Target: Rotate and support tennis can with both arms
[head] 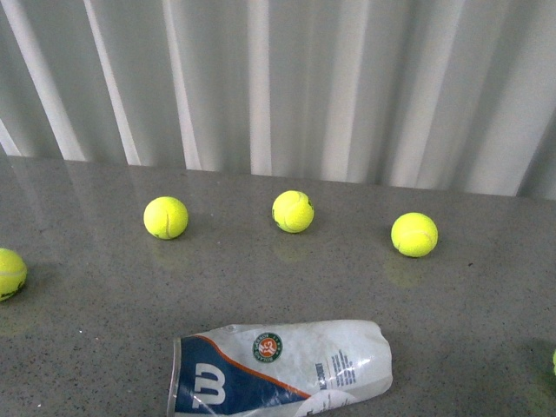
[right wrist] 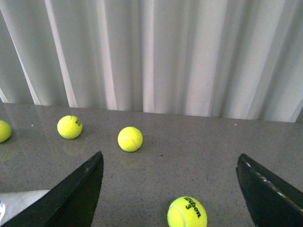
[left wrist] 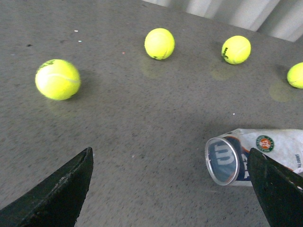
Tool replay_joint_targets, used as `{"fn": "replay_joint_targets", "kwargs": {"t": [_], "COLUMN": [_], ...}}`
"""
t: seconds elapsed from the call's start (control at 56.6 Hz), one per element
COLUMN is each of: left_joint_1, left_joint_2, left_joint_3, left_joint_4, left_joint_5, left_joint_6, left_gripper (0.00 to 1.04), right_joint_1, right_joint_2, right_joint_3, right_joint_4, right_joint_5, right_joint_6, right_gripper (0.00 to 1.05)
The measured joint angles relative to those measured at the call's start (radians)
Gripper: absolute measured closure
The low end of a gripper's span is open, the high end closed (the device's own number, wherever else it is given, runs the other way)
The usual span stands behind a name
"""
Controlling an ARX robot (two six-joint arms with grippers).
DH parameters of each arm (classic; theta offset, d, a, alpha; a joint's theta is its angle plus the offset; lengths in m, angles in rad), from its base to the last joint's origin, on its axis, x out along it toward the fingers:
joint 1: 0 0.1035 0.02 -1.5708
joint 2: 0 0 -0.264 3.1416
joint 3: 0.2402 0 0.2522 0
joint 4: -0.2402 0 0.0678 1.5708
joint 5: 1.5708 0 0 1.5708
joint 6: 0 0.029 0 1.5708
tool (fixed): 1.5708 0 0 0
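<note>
Left hand (left wrist: 170, 151) released wide, right hand (right wrist: 169, 155) likewise, tennis can (head: 287, 369) lying sideways on table (head: 87, 347), seemingly empty

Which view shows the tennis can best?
The front view: the tennis can lies on its side, nearly whole, label visible. Left wrist view: its round end, partly behind a finger. Right wrist view: only a pale corner.

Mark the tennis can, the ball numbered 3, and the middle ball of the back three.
tennis can (head: 287, 360): front view, mid-body on the label.
ball numbered 3 (right wrist: 187, 213): right wrist view, centre, beside the print.
middle ball (head: 293, 211): front view, centre.
</note>
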Motion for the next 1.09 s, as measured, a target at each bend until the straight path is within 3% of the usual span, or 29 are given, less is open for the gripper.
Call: {"fn": "replay_joint_targets", "kwargs": {"t": [0.053,0.371,0.441,0.653,1.095], "left_joint_1": [-0.025,-0.169,-0.193,-0.233,-0.213], "left_joint_2": [0.174,1.024,1.076,1.157,1.154], "left_joint_3": [0.042,0.153,0.140,0.142,0.173], "left_joint_4": [0.106,0.355,0.402,0.616,0.785], "left_joint_5": [0.028,0.220,0.248,0.206,0.175], "left_joint_6": [-0.011,-0.206,-0.246,-0.337,-0.444], "left_gripper": [0.07,0.07,0.07,0.07,0.07], "right_joint_1": [0.000,0.000,0.000,0.000,0.000], "right_joint_2": [0.000,0.000,0.000,0.000,0.000], "right_joint_3": [0.000,0.000,0.000,0.000,0.000], "right_joint_4": [0.000,0.000,0.000,0.000,0.000], "right_joint_5": [0.000,0.000,0.000,0.000,0.000], "right_joint_6": [0.000,0.001,0.001,0.001,0.001], "right_gripper": [0.05,0.07,0.07,0.07,0.07]}}
